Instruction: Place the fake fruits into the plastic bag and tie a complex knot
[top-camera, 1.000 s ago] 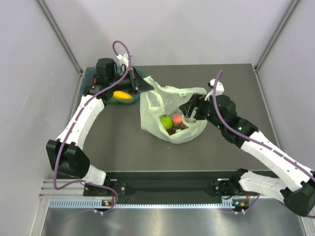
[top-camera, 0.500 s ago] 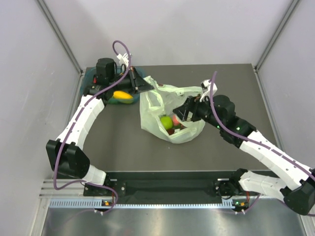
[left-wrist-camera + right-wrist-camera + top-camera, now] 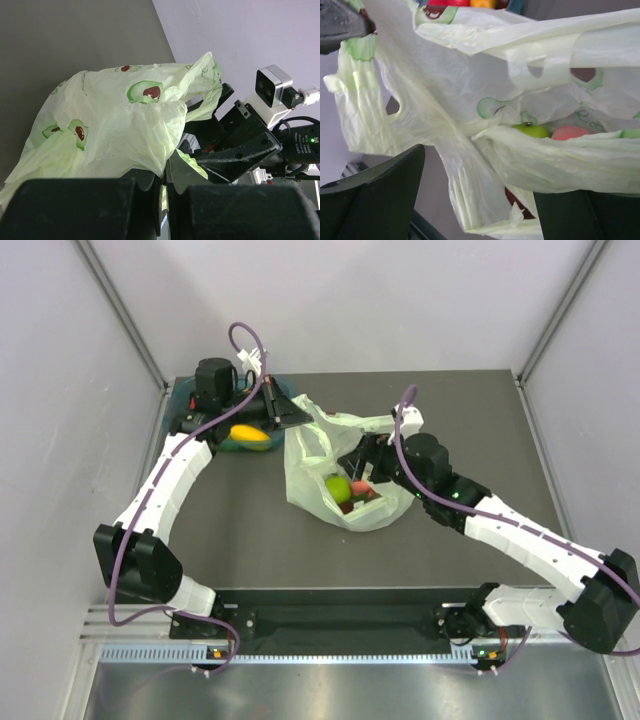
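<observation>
The pale green plastic bag lies at mid table with its mouth open. A green apple and a pink peach sit inside it; both also show in the right wrist view, the apple beside the peach. My left gripper is shut on the bag's far left rim and holds it up. My right gripper is open over the bag's mouth, and a fold of bag plastic hangs between its fingers. A yellow mango lies in the tub.
The teal tub stands at the far left corner, under the left arm. Red and orange fruits show at the top edge of the right wrist view. Grey walls close in the table on three sides.
My right gripper has moved left and forward, from the bag's right side to over its open mouth. The left gripper has kept its hold on the rim without moving.
</observation>
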Available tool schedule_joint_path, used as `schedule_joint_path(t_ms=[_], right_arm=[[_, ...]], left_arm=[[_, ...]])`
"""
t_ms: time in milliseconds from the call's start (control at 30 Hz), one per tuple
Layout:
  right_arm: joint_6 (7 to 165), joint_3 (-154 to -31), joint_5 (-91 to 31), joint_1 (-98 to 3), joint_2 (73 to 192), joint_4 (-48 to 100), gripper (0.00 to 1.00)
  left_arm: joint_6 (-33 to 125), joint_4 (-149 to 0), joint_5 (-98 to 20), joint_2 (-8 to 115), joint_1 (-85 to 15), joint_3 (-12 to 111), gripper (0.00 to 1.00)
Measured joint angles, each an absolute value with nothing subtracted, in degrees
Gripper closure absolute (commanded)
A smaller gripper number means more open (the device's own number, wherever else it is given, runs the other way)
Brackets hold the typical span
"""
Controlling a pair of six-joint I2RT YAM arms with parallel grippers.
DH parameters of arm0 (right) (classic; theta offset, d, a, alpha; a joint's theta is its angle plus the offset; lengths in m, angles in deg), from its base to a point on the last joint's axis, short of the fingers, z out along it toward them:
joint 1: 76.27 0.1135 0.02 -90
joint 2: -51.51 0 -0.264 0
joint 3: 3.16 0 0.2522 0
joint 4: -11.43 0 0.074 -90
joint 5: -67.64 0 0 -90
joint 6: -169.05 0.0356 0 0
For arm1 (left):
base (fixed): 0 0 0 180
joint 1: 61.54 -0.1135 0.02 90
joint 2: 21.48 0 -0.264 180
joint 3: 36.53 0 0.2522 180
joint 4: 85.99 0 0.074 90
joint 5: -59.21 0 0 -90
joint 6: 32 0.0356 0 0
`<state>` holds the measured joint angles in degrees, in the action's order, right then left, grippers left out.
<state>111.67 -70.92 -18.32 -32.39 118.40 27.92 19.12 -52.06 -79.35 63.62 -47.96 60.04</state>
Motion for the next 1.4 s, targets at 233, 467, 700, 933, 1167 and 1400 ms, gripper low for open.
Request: schedule_joint_path(t_ms=[233,467,700,933,1167,1400], right_arm=[[112.48,-70.9,-10.22,-32.39,118.38,27.22,0.27],[113.64,-71.0,-2.81,-32.37,118.56,24.24,0.63],[113.64,-72.95,-1.36,-32.02,120.02,23.35,1.0],[113.13,-80.91,-6.41,-32.63,116.85,27.46,1.0],[114.25,-84.97,-10.22,-35.45,115.32,29.6,1.0],[115.08,-84.95,-11.72,-36.17,115.91,32.11,1.0]], left_arm=[[19.15,-52.04,-79.33,63.62,-47.96,60.04,0.93],[19.12,-52.06,-79.33,63.62,-47.96,60.02,0.93],[19.01,-52.11,-79.35,63.53,-47.96,59.19,0.85],[18.66,-52.15,-79.41,63.38,-47.96,59.19,0.4],[20.39,-50.42,-79.37,59.16,-47.96,59.17,0.11],[27.3,-43.03,-73.93,51.95,-47.94,59.14,0.09]])
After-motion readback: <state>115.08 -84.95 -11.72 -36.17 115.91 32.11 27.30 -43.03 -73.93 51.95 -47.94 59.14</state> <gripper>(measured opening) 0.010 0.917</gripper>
